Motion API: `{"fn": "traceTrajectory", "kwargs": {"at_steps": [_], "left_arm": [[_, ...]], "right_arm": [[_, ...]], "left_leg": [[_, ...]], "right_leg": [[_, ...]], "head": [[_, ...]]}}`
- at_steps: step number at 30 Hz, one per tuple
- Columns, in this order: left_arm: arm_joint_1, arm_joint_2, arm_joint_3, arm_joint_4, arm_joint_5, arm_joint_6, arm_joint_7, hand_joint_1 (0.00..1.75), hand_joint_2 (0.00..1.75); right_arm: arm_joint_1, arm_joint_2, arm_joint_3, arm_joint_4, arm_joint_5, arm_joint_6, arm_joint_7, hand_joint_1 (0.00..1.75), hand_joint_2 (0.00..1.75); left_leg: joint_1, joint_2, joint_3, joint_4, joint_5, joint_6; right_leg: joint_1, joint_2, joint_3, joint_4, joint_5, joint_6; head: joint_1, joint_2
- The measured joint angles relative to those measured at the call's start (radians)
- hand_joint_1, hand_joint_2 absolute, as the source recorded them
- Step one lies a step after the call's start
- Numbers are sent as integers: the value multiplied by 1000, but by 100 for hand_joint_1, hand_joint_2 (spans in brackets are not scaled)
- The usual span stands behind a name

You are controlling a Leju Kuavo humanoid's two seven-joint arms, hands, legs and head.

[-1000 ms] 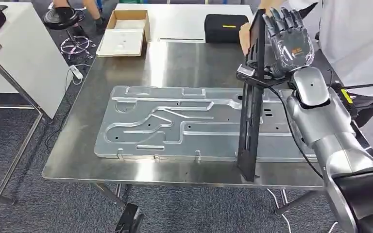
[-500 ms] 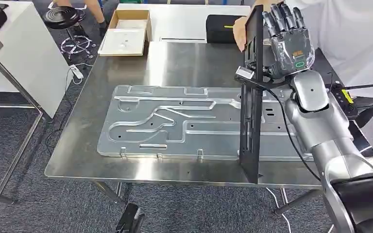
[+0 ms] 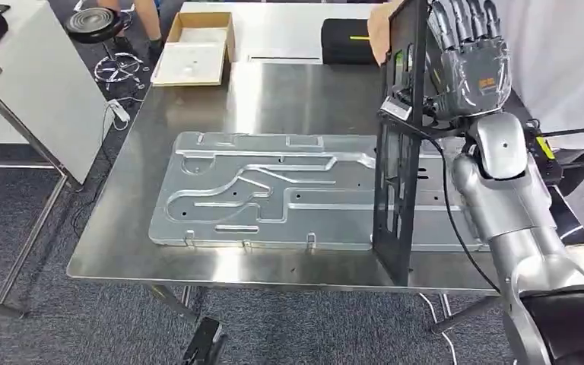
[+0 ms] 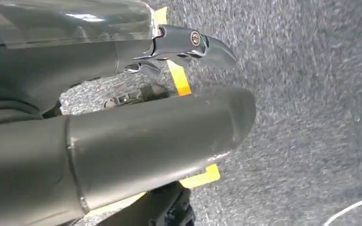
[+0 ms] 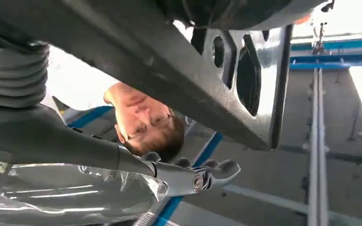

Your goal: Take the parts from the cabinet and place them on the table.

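Black panel [image 3: 397, 144], upright, perforated with cutouts.

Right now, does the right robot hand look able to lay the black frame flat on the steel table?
Probably not yet. The right robot hand is open beside the black frame, which stands upright, lower end at the steel table. Also, the large stamped metal panel lies underneath, so it would land on that.

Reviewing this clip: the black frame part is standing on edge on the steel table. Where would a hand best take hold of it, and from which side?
Probably high on the black frame part's upper edge, coming from its right face, where the right hand is now. It stands nearly upright on its lower end on the steel table, thin and tall, so a high hold likely steadies it. A person's hand is also at the top.
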Motion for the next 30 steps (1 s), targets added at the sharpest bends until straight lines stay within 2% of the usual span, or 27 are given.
{"fn": "traceTrajectory", "kwargs": {"at_steps": [1, 2, 3, 5, 6, 7, 8, 10, 11, 12, 14, 15, 16, 17, 18, 20, 21, 22, 23, 24, 25, 26, 27, 30], "left_arm": [[-1, 0, -1, 0, 0, 0, 1, 0, 0], [-1, 0, -2, 0, -1, 0, 1, 0, 0], [-2, 0, -4, 0, -1, 0, 2, 0, 0], [-1, 0, -4, 0, -1, 0, 3, 0, 0], [0, 0, -4, 0, -1, 0, 3, 0, 0], [2, 0, -4, 0, -2, 0, 3, 0, 0], [2, 0, -5, 0, -2, 0, 4, 0, 0], [-1, 0, -5, 0, -3, 0, 4, 0, 0], [-4, 0, -6, 0, -3, 0, 5, 0, 0], [-6, 0, -6, 0, -3, 0, 5, 0, 0], [-4, 0, -7, 0, -5, 0, 6, 0, 0], [-4, 0, -7, 0, -5, 0, 6, 0, 0], [-4, -3, -8, 0, -5, 0, 6, 0, 0], [-7, -4, -8, 0, -6, 0, 7, 0, 0], [-9, -4, -9, 0, -6, -1, 8, 0, 0], [-8, -6, -11, 0, -6, -2, 10, 0, 0], [-7, -6, -11, 0, -6, -2, 11, 0, 0], [-6, -6, -11, 0, -6, -2, 11, 0, 0], [-6, -6, -11, 0, -6, -2, 11, 0, 0], [-7, -7, -11, 0, -6, -2, 11, 0, 0], [-8, -8, -12, 0, -6, -2, 11, 0, 0], [-8, -8, -12, 0, -6, -2, 11, 0, 0], [-10, -8, -12, 0, -6, -2, 11, 0, 0], [-8, -8, -12, 0, -6, -2, 11, 0, 0]], "right_arm": [[0, 1, -2, -9, -7, 0, -6, 0, 0], [0, 3, -3, -14, -8, -1, -8, 0, 0], [-1, 5, -8, -19, -11, -3, -8, 0, 0], [0, 9, -16, -23, -16, -8, -9, 0, 0], [1, 10, -18, -23, -19, -14, -10, 0, 0], [1, 13, -19, -27, -21, -18, -12, 0, 0], [1, 15, -21, -31, -21, -18, -14, 0, 0], [1, 18, -24, -43, -22, -18, -18, 0, 0], [1, 21, -26, -48, -22, -19, -21, 0, 0], [1, 21, -30, -51, -22, -21, -22, 0, 0], [1, 22, -35, -59, -22, -23, -24, 0, 0], [1, 26, -35, -64, -22, -23, -24, 0, 0], [1, 28, -37, -69, -22, -23, -25, 0, 0], [-1, 28, -40, -71, -24, -24, -26, 0, 0], [-3, 28, -42, -72, -25, -24, -26, 0, 0], [-1, 28, -43, -74, -27, -29, -23, 0, 0], [0, 28, -43, -74, -28, -30, -22, 0, 0], [0, 28, -43, -76, -29, -31, -22, 0, 0], [-1, 28, -44, -77, -29, -31, -22, 0, 0], [-1, 29, -44, -82, -29, -32, -22, 0, 0], [-2, 29, -44, -85, -29, -32, -22, 0, 0], [-2, 29, -44, -87, -30, -31, -22, 0, 0], [-4, 30, -44, -87, -31, -31, -22, 0, 0], [-2, 30, -44, -90, -34, -31, -22, 0, 0]], "left_leg": [[-1, 0, -3, 7, -10, -6], [0, 0, -16, 41, -34, -11], [1, 0, -48, 112, -74, -14], [3, 0, -126, 271, -139, -18], [3, 0, -149, 314, -143, -18], [3, 0, -146, 304, -122, -17], [3, 0, -121, 248, -83, -13], [2, 0, -38, 75, 0, -2], [-2, 1, -13, 16, -1, 7], [-3, 1, -10, 10, 2, 6], [-6, -1, -12, 12, 3, 10], [-7, -1, -12, 9, 5, 15], [5, 1, -4, -7, 15, 25], [3, 1, -2, -11, 18, 28], [4, 1, -3, -11, 18, 33], [4, 0, -3, -10, 17, 34], [4, 0, -3, -9, 16, 34], [4, -1, -2, -8, 14, 33], [5, -1, -1, -6, 12, 31], [6, -2, 1, -2, 8, 29], [7, -3, 2, 5, 1, 24], [7, -3, 0, 10, -4, 17], [1, -5, -5, 16, -7, 12], [3, -5, -3, 9, -6, -1]], "right_leg": [[-11, -2, 7, -9, 5, -7], [-11, -1, 9, -10, 4, -11], [-10, -2, 8, -10, 4, -17], [-7, -3, 8, -9, 2, -20], [-6, -4, 8, -8, 2, -20], [-6, -3, 8, -7, 2, -21], [-5, -2, 8, -5, 1, -20], [-4, -2, 9, 1, -2, -18], [-1, -2, 7, 4, -4, -14], [2, -2, 3, 6, -5, -9], [-2, -4, 2, 3, -2, 1], [-4, -4, 3, 1, -1, 5], [-1, -4, 0, 5, -7, 12], [-1, -2, -8, 29, -26, 16], [-5, -2, -32, 84, -61, 18], [-9, -2, -109, 239, -127, 26], [-11, -3, -137, 291, -139, 29], [-13, -3, -144, 296, -126, 31], [-16, -3, -129, 257, -93, 32], [-19, -3, -94, 184, -48, 32], [-21, -4, -42, 80, 3, 32], [-22, -5, -13, 20, 0, 31], [-12, -3, -12, 14, -1, 26], [-7, 0, -17, 19, -4, 10]], "head": [[0, 0], [0, 0], [-1, 0], [-1, 0], [-1, 0], [-1, 0], [-1, 0], [-1, 0], [-1, 0], [0, 0], [-1, 0], [-1, 0], [-1, 0], [0, 0], [0, 0], [0, 0], [0, 0], [0, 0], [0, 0], [0, 0], [0, 0], [0, 0], [0, 0], [0, 0]]}}
